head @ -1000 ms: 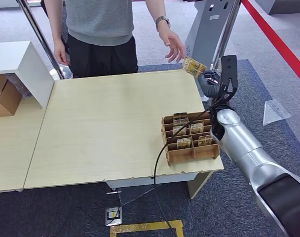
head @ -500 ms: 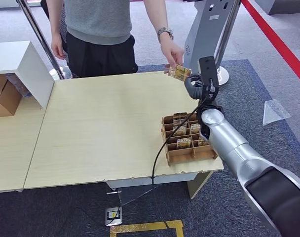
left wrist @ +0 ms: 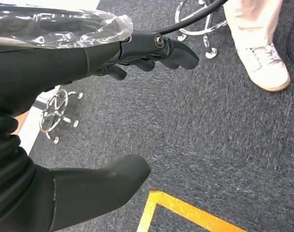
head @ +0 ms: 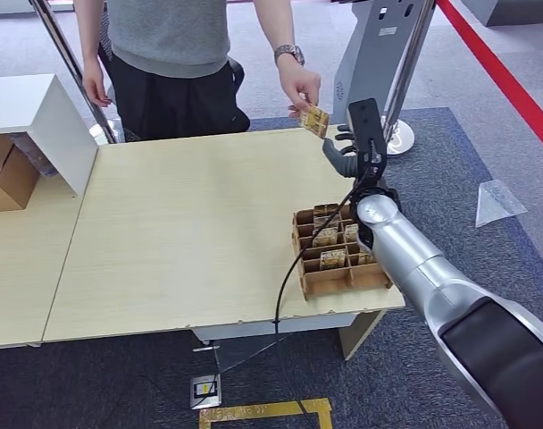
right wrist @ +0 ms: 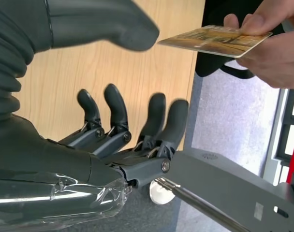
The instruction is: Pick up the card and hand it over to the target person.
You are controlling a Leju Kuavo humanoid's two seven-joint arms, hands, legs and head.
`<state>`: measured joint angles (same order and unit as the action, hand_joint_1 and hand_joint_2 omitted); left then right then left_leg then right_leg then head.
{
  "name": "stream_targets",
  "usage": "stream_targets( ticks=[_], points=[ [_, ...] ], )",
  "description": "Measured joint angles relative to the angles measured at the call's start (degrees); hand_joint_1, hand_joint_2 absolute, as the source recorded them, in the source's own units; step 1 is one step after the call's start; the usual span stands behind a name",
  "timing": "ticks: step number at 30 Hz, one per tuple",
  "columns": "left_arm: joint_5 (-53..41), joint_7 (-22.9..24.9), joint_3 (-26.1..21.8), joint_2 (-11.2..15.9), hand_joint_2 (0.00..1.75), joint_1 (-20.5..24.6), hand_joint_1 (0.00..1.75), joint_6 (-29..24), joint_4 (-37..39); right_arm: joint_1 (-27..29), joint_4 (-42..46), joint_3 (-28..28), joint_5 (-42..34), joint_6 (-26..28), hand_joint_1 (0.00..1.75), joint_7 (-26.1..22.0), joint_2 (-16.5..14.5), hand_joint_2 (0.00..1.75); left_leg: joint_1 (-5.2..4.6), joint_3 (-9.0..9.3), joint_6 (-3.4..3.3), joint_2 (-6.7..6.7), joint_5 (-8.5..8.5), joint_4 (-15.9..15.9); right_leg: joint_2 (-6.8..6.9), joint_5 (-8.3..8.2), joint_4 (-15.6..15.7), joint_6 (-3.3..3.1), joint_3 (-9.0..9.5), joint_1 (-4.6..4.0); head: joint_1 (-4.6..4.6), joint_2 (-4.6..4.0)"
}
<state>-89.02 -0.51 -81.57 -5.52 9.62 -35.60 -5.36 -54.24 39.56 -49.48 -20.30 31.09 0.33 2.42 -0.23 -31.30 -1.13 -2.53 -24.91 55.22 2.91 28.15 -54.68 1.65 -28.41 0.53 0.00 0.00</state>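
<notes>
Looking at the last second, the handover basically just happened. A second ago the right hand point(head: 344, 147) had the card point(head: 314, 120) pinched up past the far corner of the table point(head: 187, 214), with the person's hand point(head: 301, 87) reaching in beside it. Half a second ago both were on the card at once. Now the card sits in the person's fingers only, lifted a bit away from the robot.

The right wrist view backs that up: the robot's thumb point(right wrist: 101, 21) and fingers point(right wrist: 116, 108) are spread apart with nothing between them, and the card point(right wrist: 214, 41) is just past the thumb tip, not touching it, held by the person's hand point(right wrist: 273, 43). So the release looks clean.

The left hand point(left wrist: 83, 125) hangs down over the carpet, thumb and fingers apart, holding nothing.

My read: the task is pretty much done, since the card has changed owners. What's left is probably just pulling the right arm back without clipping the cardboard tray point(head: 343, 255) of other cards sitting right under the forearm near the table's front edge. That tray looks light and easy to knock.
</notes>
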Motion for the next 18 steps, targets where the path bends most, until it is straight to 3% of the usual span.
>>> stream_targets(
  ticks=[6,10,15,18],
  points=[
    [0.19,-0.08,-0.28,-0.48,1.75,0.03,0.0,0.24,0.05,1.76,2.45,-3.18,3.42,-6.54,0.0,0.42,1.1,0.0,0.01,0.01,0.02,0.03,0.03,-0.03,0.0,-0.02,0.02,-0.03,0.0,0.0,0.0,0.0],
    [-0.4,-0.81,-0.52,-0.65,1.75,0.02,0.0,0.67,0.09,6.81,7.43,-4.22,7.76,-11.17,0.0,1.0,3.66,1.75,0.04,0.08,0.02,0.11,0.03,-0.07,0.1,0.0,0.12,-0.02,0.12,-0.03,0.0,0.0],
    [-0.98,-5.6,2.82,-0.51,1.75,-0.3,0.0,3.45,-0.12,19.93,18.24,-2.39,12.75,-18.01,0.0,3.22,11.5,1.75,0.08,0.21,-0.01,0.41,0.04,-0.14,0.44,0.05,0.29,0.01,0.35,-0.07,0.0,0.0],
    [-0.98,-6.68,5.88,-0.79,1.75,-0.57,0.0,4.87,-0.43,28.67,21.6,-0.04,15.1,-18.09,0.0,4.1,14.5,1.75,0.11,0.23,-0.01,0.63,0.06,-0.17,0.59,0.05,0.41,0.03,0.45,-0.09,0.0,0.0]
  ],
)
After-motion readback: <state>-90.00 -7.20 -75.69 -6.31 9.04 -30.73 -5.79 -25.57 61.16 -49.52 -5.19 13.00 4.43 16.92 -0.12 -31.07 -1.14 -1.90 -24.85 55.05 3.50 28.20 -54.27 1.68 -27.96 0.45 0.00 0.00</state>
